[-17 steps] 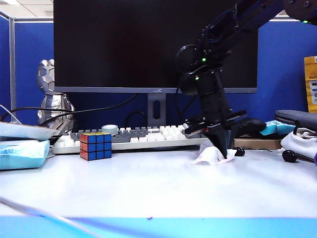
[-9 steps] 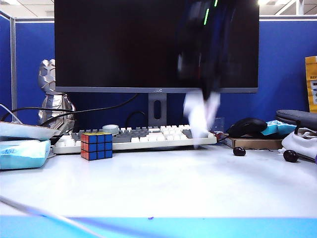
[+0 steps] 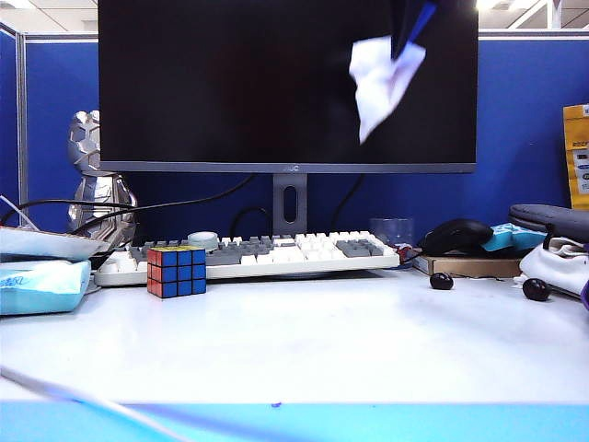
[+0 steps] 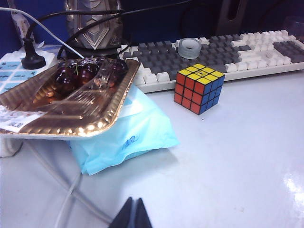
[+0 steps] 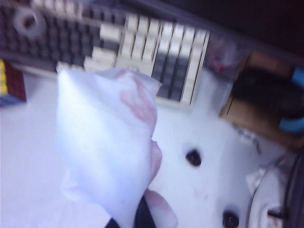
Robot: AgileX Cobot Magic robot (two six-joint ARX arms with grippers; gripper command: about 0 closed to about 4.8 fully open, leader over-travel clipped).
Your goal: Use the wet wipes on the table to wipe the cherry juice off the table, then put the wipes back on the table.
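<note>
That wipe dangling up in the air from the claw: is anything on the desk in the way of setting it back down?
Nothing visible is. The right claw holds the wet wipe high before the monitor. The white table in front of the keyboard lies bare, with the cube and two cherries off to the sides.

From my exterior feed the right gripper (image 3: 408, 28) is mostly cut off by the upper edge, dark against the monitor (image 3: 287, 83). My right wrist feed is blurred; the wet wipes (image 5: 107, 142) hide the fingertips. The left gripper (image 4: 132, 216) is clipped at the bottom edge.
</note>
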